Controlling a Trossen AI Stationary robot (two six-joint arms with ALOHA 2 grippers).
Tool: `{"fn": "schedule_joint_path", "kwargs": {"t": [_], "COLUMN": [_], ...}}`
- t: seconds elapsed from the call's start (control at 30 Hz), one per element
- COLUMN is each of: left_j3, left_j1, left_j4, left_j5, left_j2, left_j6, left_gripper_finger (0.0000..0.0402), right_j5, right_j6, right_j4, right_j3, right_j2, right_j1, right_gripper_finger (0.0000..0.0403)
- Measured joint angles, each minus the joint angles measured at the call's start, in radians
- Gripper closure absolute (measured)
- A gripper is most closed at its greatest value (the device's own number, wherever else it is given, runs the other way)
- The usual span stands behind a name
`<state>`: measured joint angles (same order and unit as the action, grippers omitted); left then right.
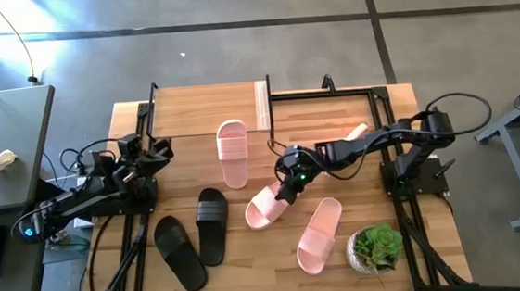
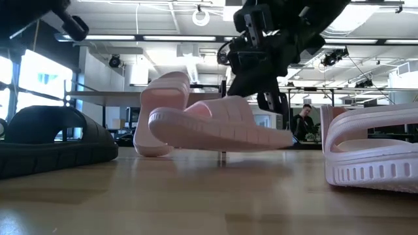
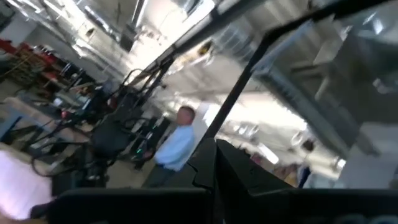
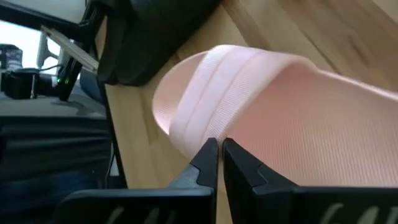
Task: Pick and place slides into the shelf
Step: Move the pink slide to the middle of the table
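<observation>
Right gripper [image 1: 288, 192] clamped on side edge of pink slide [image 1: 265, 206], slide tilted off tabletop [image 1: 251, 267], left gripper [image 1: 154, 154] unclear.

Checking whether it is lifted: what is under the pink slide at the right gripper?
In the low view, the pink slide tilts, one end raised over bare table. Right gripper hides its grip.

Bare tabletop [image 1: 251, 267] between black slides [image 1: 212, 225] and pink slide [image 1: 320, 236] (front right: plant [image 1: 376, 248]).
</observation>
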<state>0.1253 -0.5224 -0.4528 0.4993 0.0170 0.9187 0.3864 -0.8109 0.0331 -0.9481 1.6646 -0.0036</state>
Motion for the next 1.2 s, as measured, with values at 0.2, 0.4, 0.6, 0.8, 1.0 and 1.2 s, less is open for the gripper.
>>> {"fn": "schedule_joint_path", "kwargs": {"t": [0.2, 0.4, 0.6, 0.8, 1.0, 1.2], "left_j3": [0.181, 0.314, 0.408, 0.581, 0.732, 0.926], "left_j1": [0.0, 0.0, 0.045, 0.237, 0.356, 0.321], "left_j4": [0.42, 0.706, 0.752, 0.984, 1.062, 1.157], "left_j5": [0.002, -0.044, -0.081, -0.434, -0.635, -0.631], "left_j2": [0.023, 0.164, 0.376, 0.593, 0.839, 1.071], "left_j6": [-0.232, -0.393, -0.469, -0.577, -0.637, -0.699], "left_gripper_finger": [0.0401, 0.0401, 0.0401, 0.0401, 0.0401, 0.0401], "right_j5": [0.002, -0.017, -0.036, -0.038, -0.037, -0.037], "right_j6": [0.008, 0.007, 0.008, 0.008, 0.008, 0.008], "right_j4": [0.016, 0.052, 0.057, 0.061, 0.082, 0.114], "right_j3": [-0.014, -0.015, -0.015, -0.015, -0.015, -0.015], "right_j2": [0.0, 0.0, 0.0, 0.0, -0.001, -0.001], "right_j1": [0.0, 0.0, 0.0, 0.0, 0.0, 0.0], "right_gripper_finger": [0.0403, 0.0403, 0.0403, 0.0403, 0.0403, 0.0403]}}
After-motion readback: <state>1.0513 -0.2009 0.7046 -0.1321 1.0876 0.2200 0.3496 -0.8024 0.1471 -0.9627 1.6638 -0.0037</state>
